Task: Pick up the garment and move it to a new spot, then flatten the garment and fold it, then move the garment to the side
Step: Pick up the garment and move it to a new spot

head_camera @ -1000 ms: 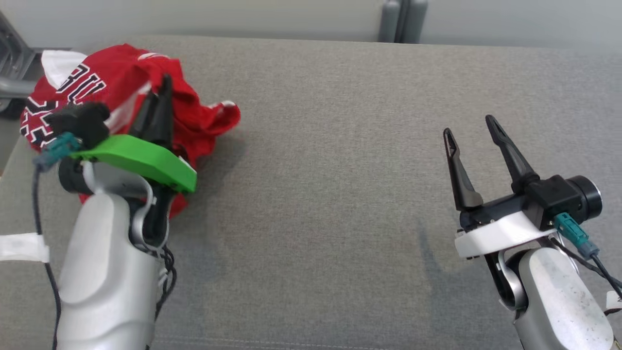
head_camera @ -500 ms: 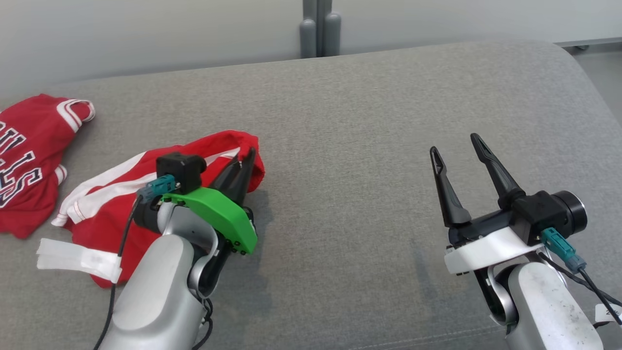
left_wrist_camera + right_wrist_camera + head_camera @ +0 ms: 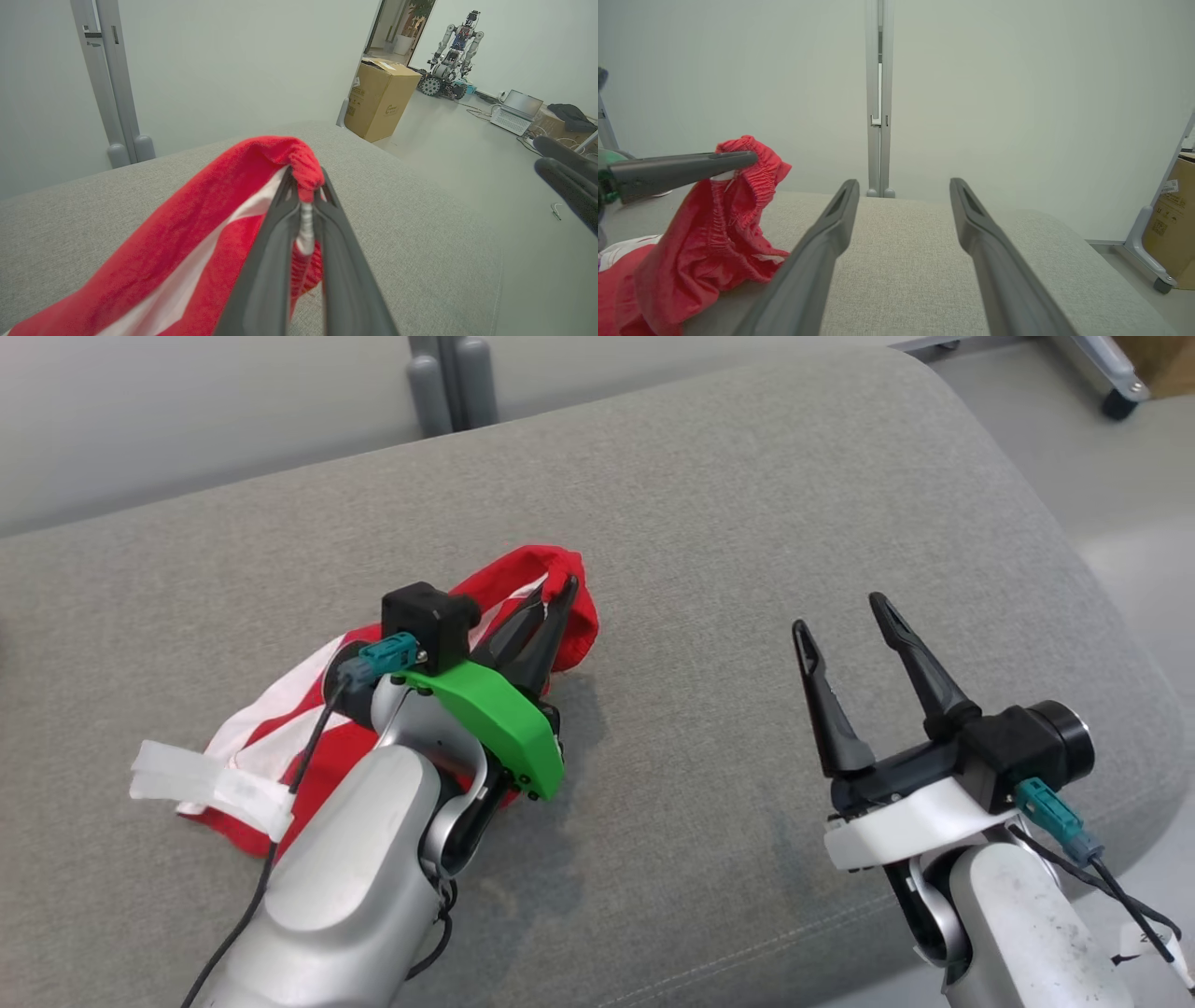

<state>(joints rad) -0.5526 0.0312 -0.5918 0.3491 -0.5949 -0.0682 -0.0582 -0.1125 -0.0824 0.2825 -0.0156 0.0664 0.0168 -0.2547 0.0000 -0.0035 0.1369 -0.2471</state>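
Observation:
The garment (image 3: 280, 709) is red with white stripes and an elastic waistband; it trails over the grey cushioned surface (image 3: 709, 541) behind my left arm. My left gripper (image 3: 560, 593) is shut on the gathered waistband edge, which is lifted off the surface, as the left wrist view shows with the garment (image 3: 187, 242) pinched between the fingers (image 3: 275, 242). In the right wrist view the garment (image 3: 714, 224) hangs from the left gripper's fingers (image 3: 682, 170). My right gripper (image 3: 845, 616) stands open to the right, nothing between its fingers (image 3: 822, 247), apart from the cloth.
The cushion's rounded right edge (image 3: 1092, 607) drops to the floor. Grey posts (image 3: 448, 378) stand against the wall behind. A cardboard box (image 3: 380, 100), another robot (image 3: 451, 49) and a laptop (image 3: 516, 109) are on the floor beyond.
The head camera has swung right. My left gripper has carried the red and white garment rightward, away from a second red jersey now out of view. The right gripper stays open.

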